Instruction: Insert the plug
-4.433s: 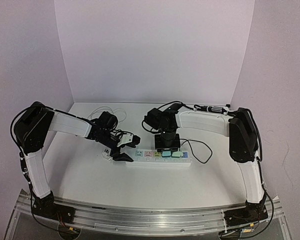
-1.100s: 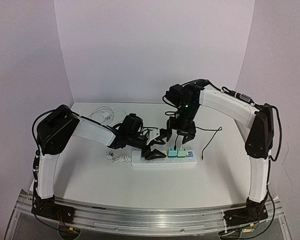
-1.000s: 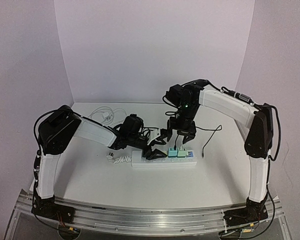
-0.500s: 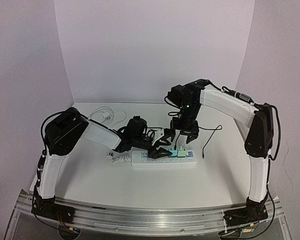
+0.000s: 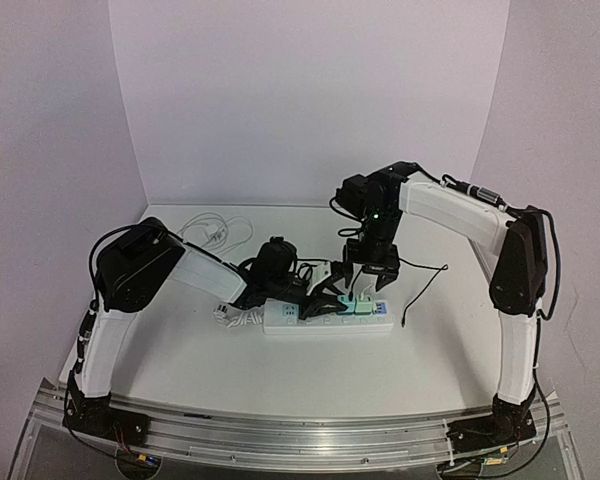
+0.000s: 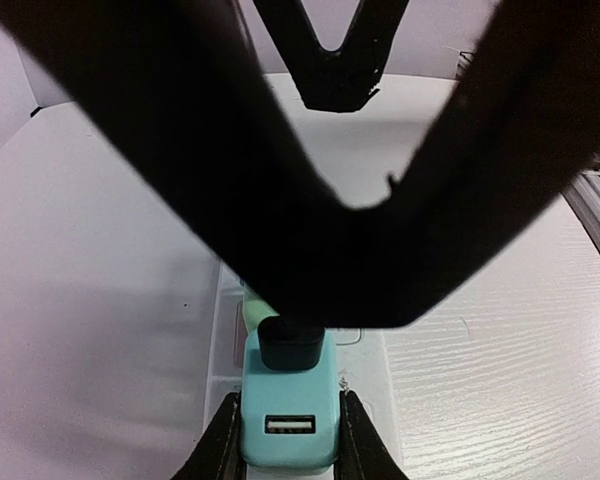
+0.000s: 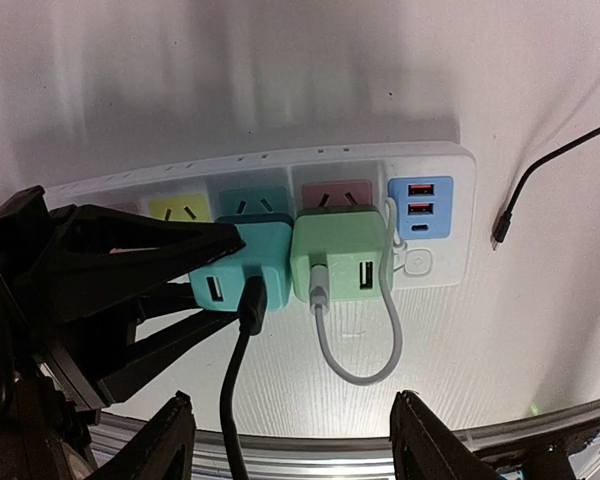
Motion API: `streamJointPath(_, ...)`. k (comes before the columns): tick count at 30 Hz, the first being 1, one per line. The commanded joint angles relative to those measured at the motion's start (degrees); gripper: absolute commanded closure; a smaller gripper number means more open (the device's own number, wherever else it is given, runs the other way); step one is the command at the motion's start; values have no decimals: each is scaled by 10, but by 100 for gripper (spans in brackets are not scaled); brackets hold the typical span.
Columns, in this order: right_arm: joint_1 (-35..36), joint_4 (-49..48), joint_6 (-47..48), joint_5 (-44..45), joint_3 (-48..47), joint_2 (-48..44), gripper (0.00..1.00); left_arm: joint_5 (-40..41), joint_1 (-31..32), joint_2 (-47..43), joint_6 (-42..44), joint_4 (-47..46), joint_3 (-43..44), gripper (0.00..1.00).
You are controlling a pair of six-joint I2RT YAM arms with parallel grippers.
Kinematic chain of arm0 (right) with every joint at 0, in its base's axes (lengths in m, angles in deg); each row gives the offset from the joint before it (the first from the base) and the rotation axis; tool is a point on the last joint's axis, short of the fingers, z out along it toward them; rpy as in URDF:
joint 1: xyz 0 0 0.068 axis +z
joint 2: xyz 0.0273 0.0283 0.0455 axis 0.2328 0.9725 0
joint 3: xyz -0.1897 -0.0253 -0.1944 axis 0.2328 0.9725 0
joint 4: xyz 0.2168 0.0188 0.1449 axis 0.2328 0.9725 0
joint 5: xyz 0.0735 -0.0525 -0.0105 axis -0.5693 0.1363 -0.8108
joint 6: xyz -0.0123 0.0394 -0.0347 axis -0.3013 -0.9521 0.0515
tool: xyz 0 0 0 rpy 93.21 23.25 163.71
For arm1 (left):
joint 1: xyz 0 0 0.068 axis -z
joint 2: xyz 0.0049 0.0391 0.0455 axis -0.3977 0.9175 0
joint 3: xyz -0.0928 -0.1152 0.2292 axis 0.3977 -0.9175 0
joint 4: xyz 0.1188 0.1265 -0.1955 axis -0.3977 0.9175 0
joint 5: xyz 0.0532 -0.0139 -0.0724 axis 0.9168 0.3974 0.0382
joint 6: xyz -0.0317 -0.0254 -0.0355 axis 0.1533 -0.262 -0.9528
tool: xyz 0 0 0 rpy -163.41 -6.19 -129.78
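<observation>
Power strip [image 5: 280,322] lies flat mid-table, long side toward the arm bases. Left gripper [image 6: 288,442] comes in low from the left. Its fingers [image 6: 223,445] are clamped on both sides of the teal plug [image 7: 245,262].

The plug sits on the strip over the teal socket, just beside the green plug [image 7: 342,255]. Can't tell if it's fully seated. Black cable [image 7: 235,390] goes into one port of the teal plug; its other USB port is bare. Short white lead [image 7: 365,355] loops out of the green plug and back up its right side.

Right gripper [image 7: 300,442] hangs just above the two plugs, jaws wide apart, holding nothing. Loose connector tip [image 5: 404,322] lies on the table [image 5: 180,370] just right of the strip. Farther back on the left, a coil of white cable [image 5: 215,228] lies near the wall. Left wrist view is mostly blocked by a big dark blurred shape.
</observation>
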Motion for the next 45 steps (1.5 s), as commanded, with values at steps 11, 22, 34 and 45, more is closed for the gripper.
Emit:
streamJointPath(11, 10, -51, 0, -36, 28, -33, 36, 17, 21, 21, 25, 59, 30, 100)
streamJointPath(22, 10, -60, 4, -11, 54, -67, 37, 64, 28, 54, -29, 226, 73, 100)
streamJointPath(34, 10, -103, -6, -3, 144, -117, 37, 67, 39, 65, 9, 92, -62, 100)
streamJointPath(45, 8, -105, -9, 4, 170, -114, 40, 68, 37, 97, -8, 161, -26, 100)
